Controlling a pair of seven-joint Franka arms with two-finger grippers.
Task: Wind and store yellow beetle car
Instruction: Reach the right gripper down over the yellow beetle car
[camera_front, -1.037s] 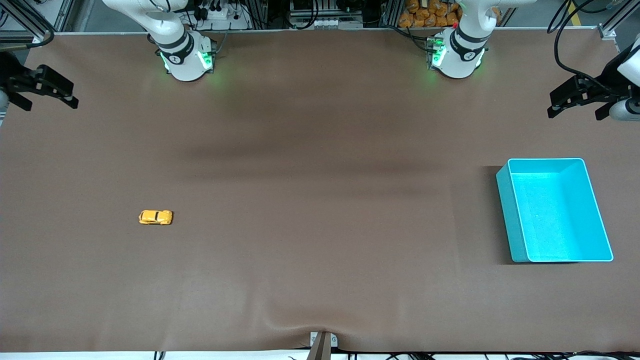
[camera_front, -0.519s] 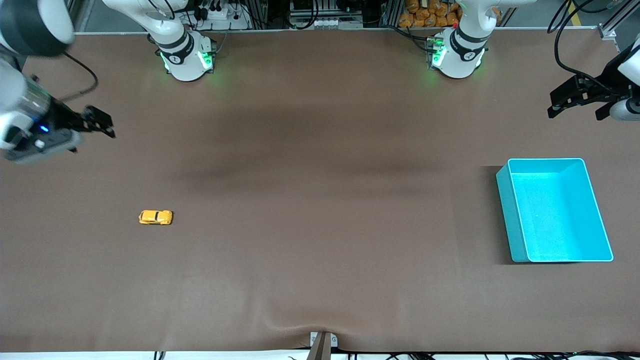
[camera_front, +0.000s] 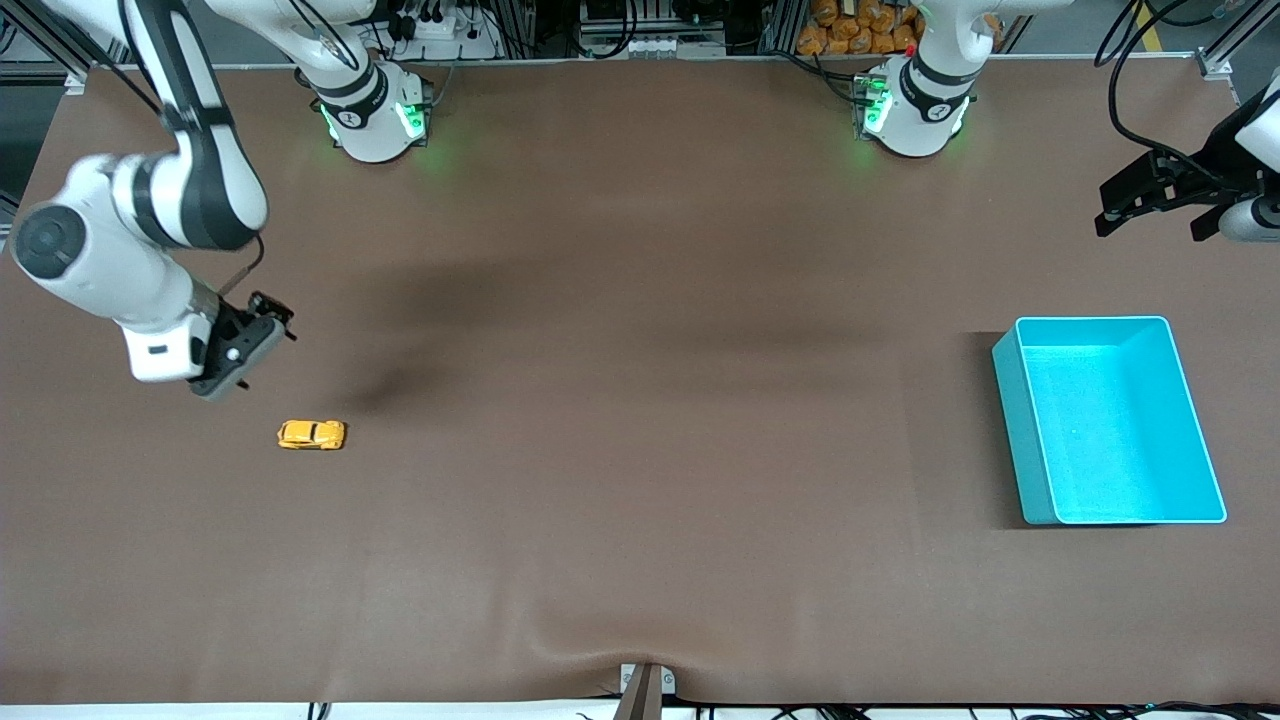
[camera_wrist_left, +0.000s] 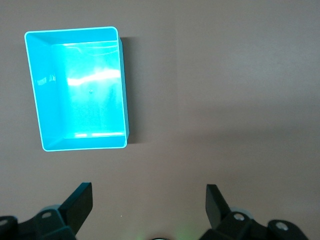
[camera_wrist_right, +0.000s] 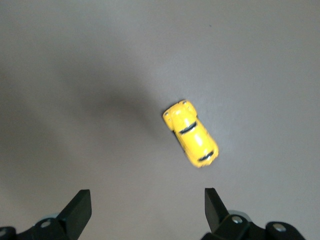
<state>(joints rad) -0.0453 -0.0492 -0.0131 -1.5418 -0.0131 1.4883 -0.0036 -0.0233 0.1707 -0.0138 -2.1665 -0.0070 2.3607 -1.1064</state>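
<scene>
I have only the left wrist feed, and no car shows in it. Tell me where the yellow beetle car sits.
Observer: The yellow beetle car lies on the table toward the right arm's end; the teal bin is toward the left arm's end.
Operator: Report the right gripper.
Observer: The right gripper hangs open over bare table beside the car, holding nothing. Your left gripper waits, open.
Operator: Check the car's posture.
Observer: The right wrist view shows its roof up.

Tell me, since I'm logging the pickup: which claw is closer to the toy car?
The right claw, open above the table close to the yellow car. The left claw waits, open, at the left arm's end, near the teal bin.
</scene>
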